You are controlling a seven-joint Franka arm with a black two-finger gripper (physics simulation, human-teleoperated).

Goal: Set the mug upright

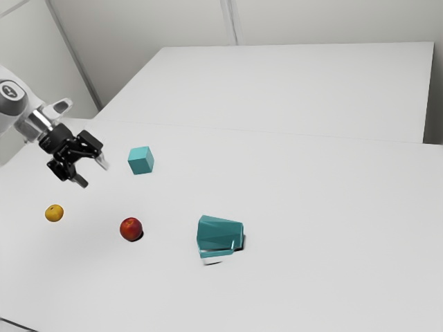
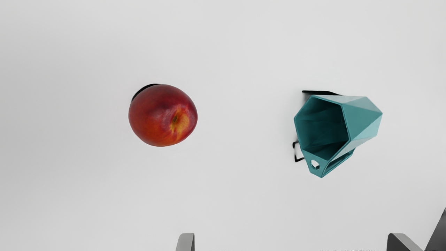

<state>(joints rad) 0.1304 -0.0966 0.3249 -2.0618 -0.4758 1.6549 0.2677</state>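
Gripper (image 1: pixel 93 173): one, black, raised above the table (image 1: pixel 291 180), jaws wide apart. Peach (image 1: pixel 130 228): one, red, well apart from the jaws. Mug (image 1: pixel 220 234): one, teal, lying on its side, farther from the jaws than the peach.

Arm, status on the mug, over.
Jaws open, empty. Mug on its side, mouth toward the red fruit. Fruit sits apart, likely not in the way.

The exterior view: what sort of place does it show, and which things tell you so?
Probably a simulated robotics test room: a Franka arm reaches over a plain white table that holds a teal cube and a tipped-over teal mug.
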